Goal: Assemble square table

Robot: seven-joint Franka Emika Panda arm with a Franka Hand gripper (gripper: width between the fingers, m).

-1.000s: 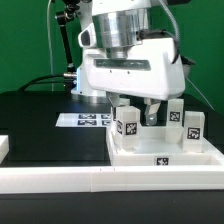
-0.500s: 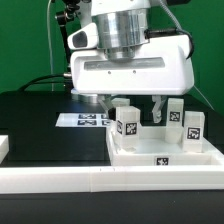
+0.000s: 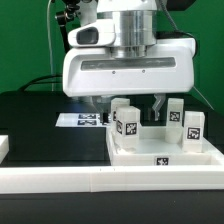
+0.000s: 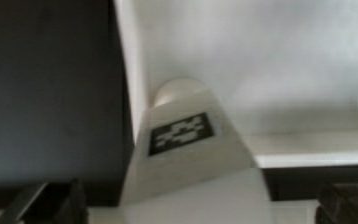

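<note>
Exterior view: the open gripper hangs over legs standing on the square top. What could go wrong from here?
1. The gripper sits low among the upright legs; the nearest leg stands right beside one finger, so a sideways move could tip it.
2. The other legs stand close together, so one falling leg might knock them off the square top.

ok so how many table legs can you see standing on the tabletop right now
3. One leg stands nearest the exterior view's left, under the gripper; a second stands just behind it; a third stands farther back on the right; a fourth stands nearest the right. All are on the square top. The arm could be hiding another.
</note>
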